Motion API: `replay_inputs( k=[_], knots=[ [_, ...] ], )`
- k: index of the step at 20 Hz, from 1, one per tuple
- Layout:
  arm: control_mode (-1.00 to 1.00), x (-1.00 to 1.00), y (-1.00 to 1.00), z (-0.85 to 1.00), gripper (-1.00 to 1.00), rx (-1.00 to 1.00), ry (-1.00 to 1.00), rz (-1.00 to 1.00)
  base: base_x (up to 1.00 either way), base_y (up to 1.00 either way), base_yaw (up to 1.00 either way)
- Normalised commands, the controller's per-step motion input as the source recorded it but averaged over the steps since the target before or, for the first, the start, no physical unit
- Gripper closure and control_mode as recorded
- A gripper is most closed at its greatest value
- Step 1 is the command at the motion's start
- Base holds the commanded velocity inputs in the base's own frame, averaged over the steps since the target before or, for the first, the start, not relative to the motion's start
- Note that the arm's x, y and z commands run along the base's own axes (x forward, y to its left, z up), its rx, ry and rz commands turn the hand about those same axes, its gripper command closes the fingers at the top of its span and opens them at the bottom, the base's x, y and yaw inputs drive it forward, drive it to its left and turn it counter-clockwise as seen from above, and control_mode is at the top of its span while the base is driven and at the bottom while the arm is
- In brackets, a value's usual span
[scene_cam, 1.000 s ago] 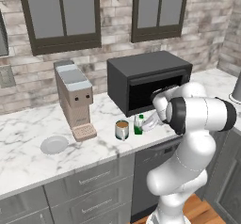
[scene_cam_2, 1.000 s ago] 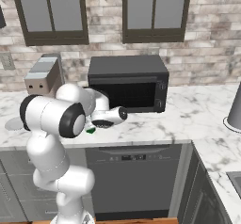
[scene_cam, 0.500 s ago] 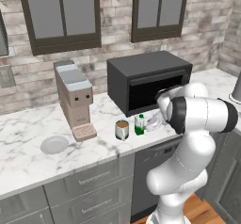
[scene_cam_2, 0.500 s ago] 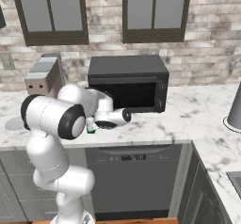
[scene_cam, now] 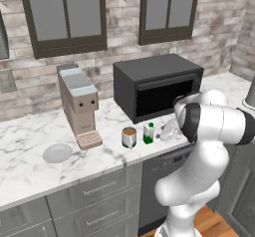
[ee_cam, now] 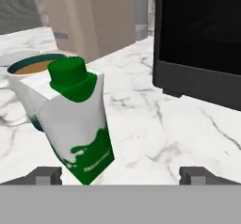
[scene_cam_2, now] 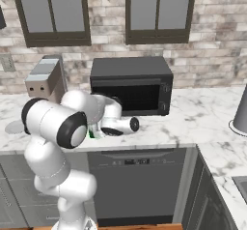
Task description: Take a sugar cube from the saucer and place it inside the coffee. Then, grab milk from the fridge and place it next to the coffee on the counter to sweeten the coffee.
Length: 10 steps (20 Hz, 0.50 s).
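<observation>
I've just let go: end effector (ee_cam: 120, 175) open, backing off the milk (ee_cam: 77, 124) standing beside the coffee (scene_cam: 129, 137) on table (scene_cam: 30, 176), task looks done.

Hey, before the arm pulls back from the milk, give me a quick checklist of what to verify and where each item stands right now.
1. End effector open, with the milk released: ok, the fingertips stand wide apart and neither touches the carton.
2. Milk on the counter beside the coffee: ok, the carton stands just right of the mug in the left base view.
3. Milk upright: ok in the left base view; the lean in the hand view may be only the camera's roll.
4. Coffee upright and unspilled: ok, brown liquid in it, no puddle.
5. Sugar cube in the coffee: cannot tell, no cube visible on the liquid.
6. Saucer free of cube: ok, it looks bare.
</observation>
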Motion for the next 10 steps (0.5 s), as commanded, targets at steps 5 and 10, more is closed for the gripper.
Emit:
replay_inputs(
  k=[5, 10],
  knots=[
    [-1.00, -0.46, -0.18, 0.13, -1.00, 0.00, -0.28, 0.01, 0.00, 0.00, 0.00],
    [-1.00, -0.89, -0.01, 0.44, -1.00, -0.02, -0.67, 0.09, 0.00, 0.00, 0.00]
  ],
)
